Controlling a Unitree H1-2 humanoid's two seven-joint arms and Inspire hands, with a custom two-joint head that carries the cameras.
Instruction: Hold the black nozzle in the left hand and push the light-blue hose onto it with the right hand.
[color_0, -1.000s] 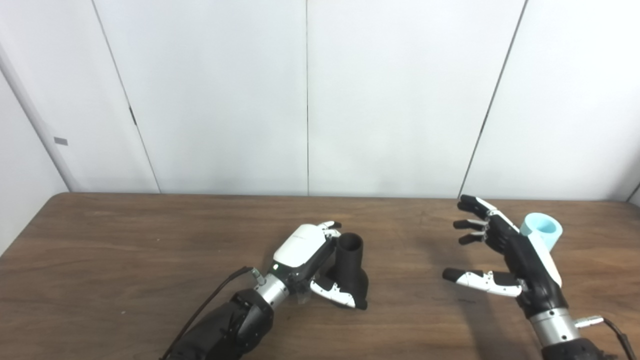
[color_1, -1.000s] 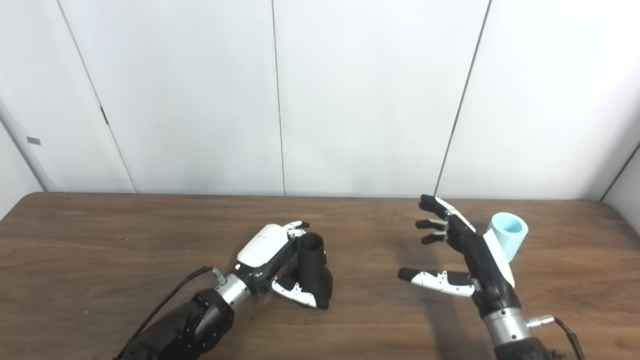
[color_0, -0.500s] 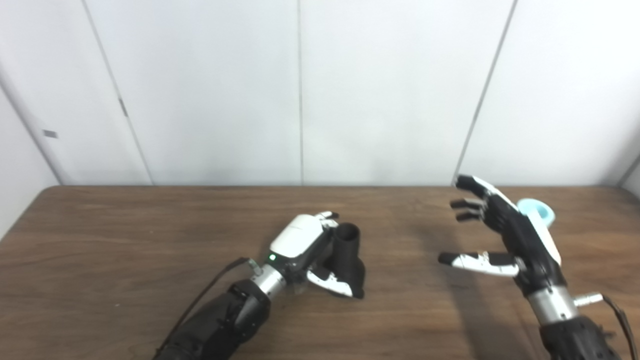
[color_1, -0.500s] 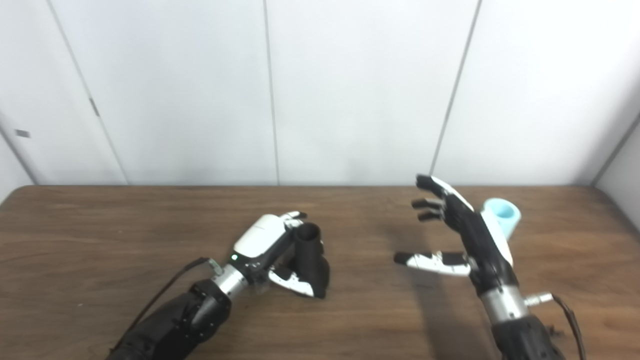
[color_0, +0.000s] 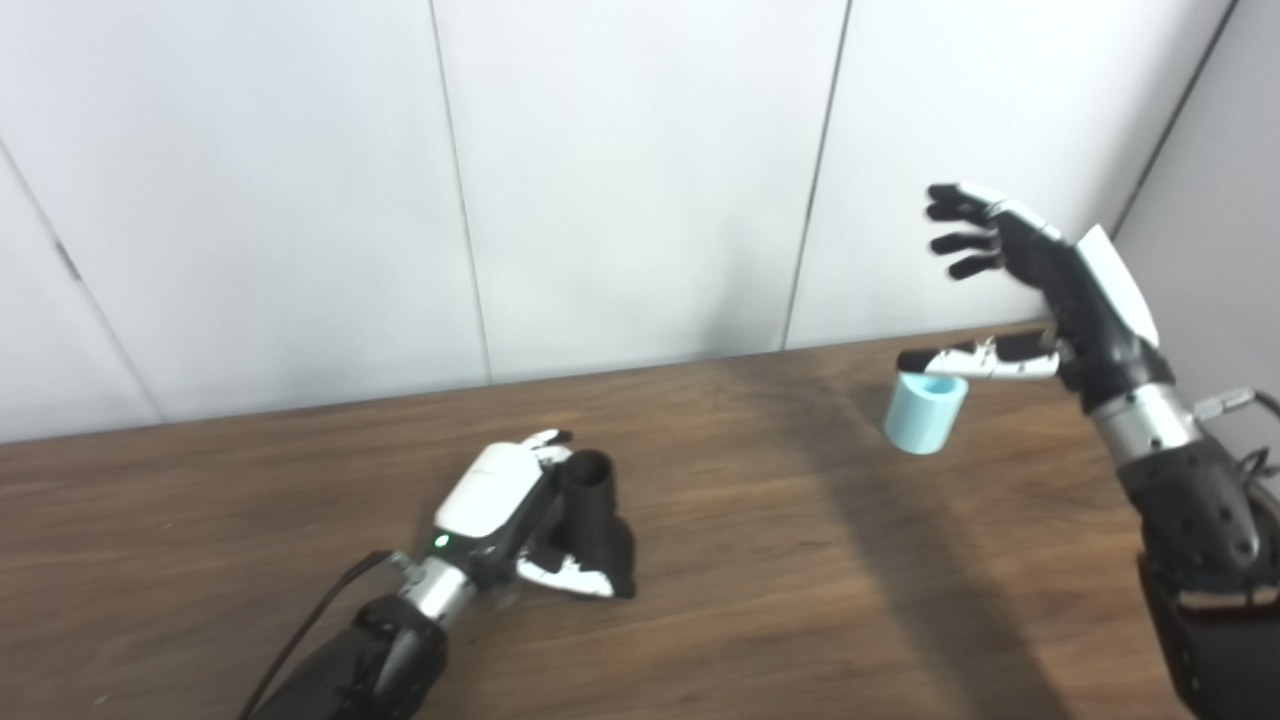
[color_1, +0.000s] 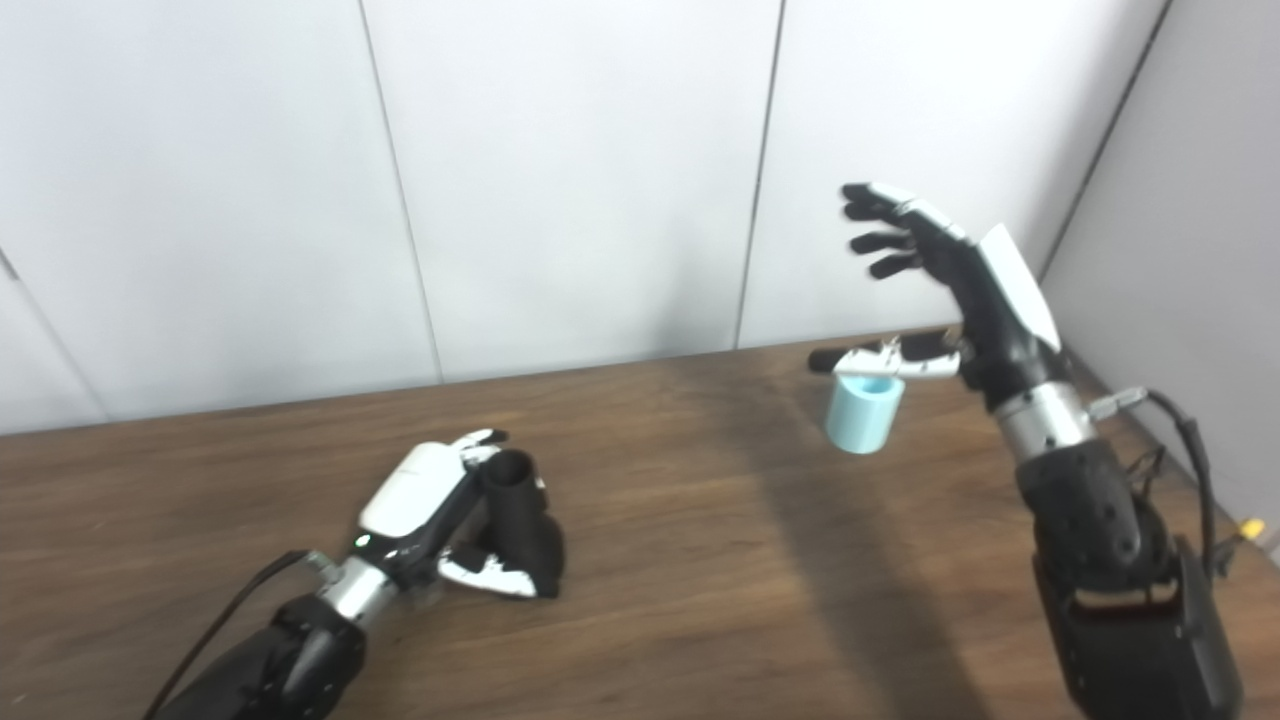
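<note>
- I see the brown wooden table (color_0: 780, 600) filling the lower part of both views, with white wall panels (color_0: 630, 170) behind its far edge.
- My right hand (color_0: 1060, 290) is raised at the far right, above the table, fingers (color_0: 960, 240) spread wide apart and the thumb stretched out to the left; it holds nothing.
- My left hand (color_0: 500, 500) rests low on the table, near and left of centre, its fingers and thumb wrapped around the black nozzle (color_0: 595, 520), which stands upright on its wider base with the open mouth facing up.
- The light-blue hose (color_0: 925, 412), a short tube with its open end up, sits on the table at the far right, just below my right thumb in the picture; I cannot tell whether the thumb touches it. It is well apart from the nozzle.
</note>
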